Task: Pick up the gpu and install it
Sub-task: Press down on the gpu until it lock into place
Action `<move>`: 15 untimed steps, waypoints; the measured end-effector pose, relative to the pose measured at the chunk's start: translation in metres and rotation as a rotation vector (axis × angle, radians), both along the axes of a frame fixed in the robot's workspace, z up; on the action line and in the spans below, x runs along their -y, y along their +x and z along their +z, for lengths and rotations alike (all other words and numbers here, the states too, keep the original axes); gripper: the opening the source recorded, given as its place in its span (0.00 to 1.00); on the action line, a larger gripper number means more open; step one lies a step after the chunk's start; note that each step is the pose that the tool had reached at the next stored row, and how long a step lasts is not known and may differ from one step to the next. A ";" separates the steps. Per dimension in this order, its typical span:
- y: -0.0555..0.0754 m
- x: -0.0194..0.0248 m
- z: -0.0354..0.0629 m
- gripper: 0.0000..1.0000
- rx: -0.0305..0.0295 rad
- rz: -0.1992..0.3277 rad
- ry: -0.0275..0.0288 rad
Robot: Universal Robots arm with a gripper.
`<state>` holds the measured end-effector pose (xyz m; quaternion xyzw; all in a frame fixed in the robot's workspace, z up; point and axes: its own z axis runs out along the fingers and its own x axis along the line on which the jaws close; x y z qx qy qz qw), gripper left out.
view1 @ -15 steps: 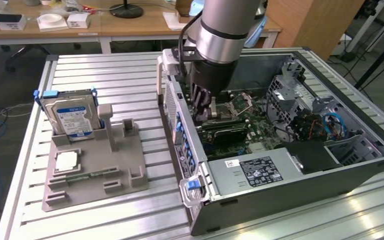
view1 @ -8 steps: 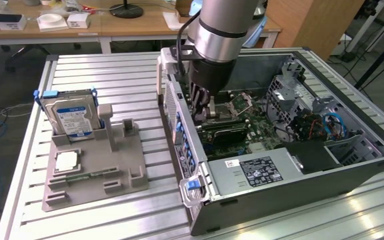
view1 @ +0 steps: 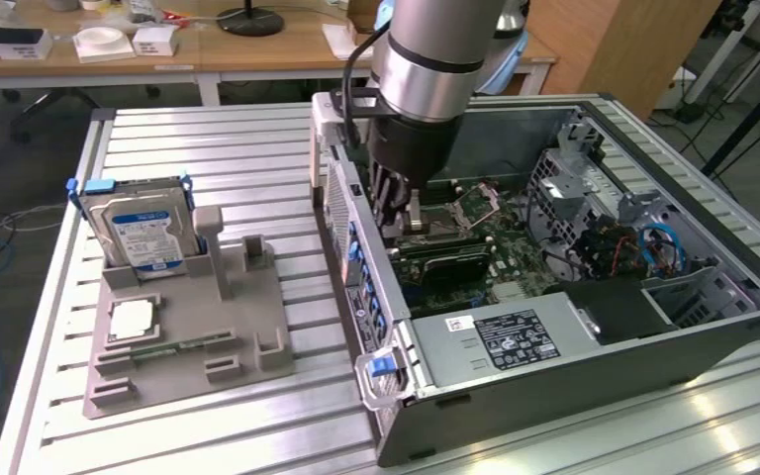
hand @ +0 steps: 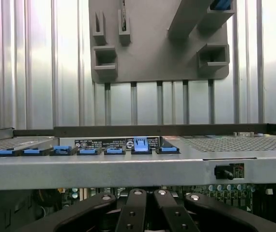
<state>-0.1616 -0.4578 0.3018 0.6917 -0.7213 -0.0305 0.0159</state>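
We see the end effector (view1: 400, 213), clenched, reaching down inside the open computer case (view1: 697, 346); the gpu (view1: 439, 259) appears to lie flat by the motherboard. We judge installation underway, needing firm, square seating.

My claw (view1: 400, 213) hangs inside the open computer case (view1: 697, 341), over its motherboard (view1: 486, 247). The case lies along the bench's (view1: 222, 148) exterior-view right edge; the parts holder (view1: 182, 351) sits beside it, carrying the hard drive (view1: 142, 233) upright.
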 end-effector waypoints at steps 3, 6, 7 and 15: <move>0.000 0.0001 -0.0007 0.11 0.0022 0.000 -0.0005; 0.000 0.0001 -0.0033 0.11 0.0102 0.000 -0.0035; 0.000 0.0001 -0.0039 0.11 0.0120 0.000 -0.0052; 0.000 -0.0001 -0.0097 0.11 0.0220 0.000 -0.0083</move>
